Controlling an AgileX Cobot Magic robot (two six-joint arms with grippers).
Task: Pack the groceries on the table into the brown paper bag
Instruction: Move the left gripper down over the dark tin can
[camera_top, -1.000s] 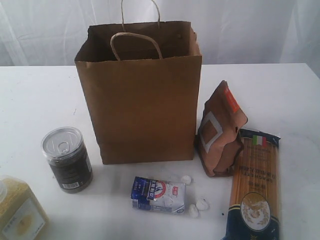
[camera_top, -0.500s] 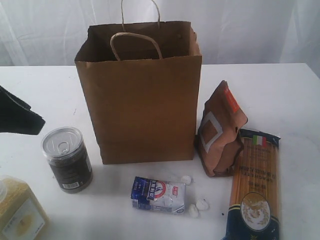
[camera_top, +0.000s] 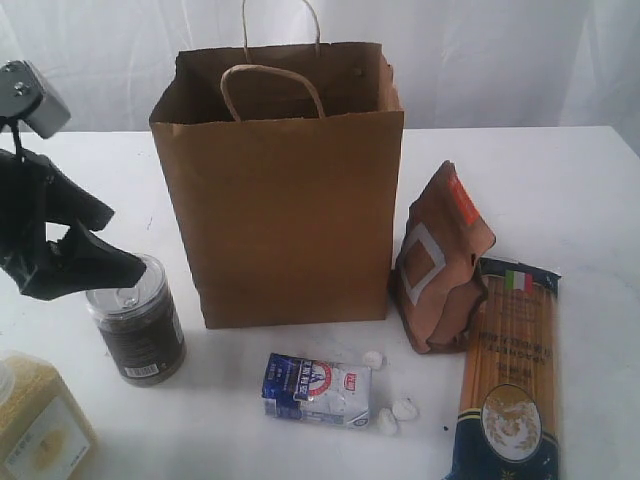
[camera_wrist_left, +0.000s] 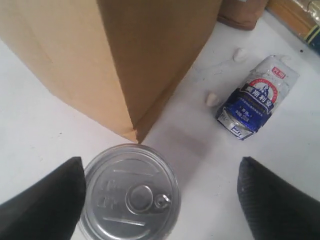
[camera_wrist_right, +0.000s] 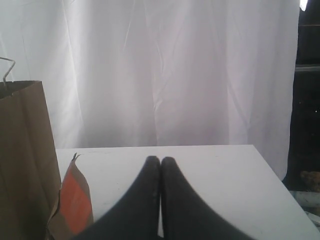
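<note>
My left gripper hangs open just above the small clear-lidded can. In the left wrist view one finger sits beside the can and the other stands well clear of it. The brown paper bag stands upright behind the can. A blue-white pouch lies in front of the bag. The brown pouch with an orange label and the spaghetti pack are to the bag's right. The yellow-grain container is at the near left corner. My right gripper is shut and empty, above the table. The tan-lidded jar is out of view.
Small white crumbs lie beside the blue-white pouch. A white curtain hangs behind the table. The bag's corner is close to the can. In the right wrist view the table's edge drops off beside a dark area.
My left arm came in from the left edge and now hovers over the can with its jaws open. The groceries and the bag have not moved.
</note>
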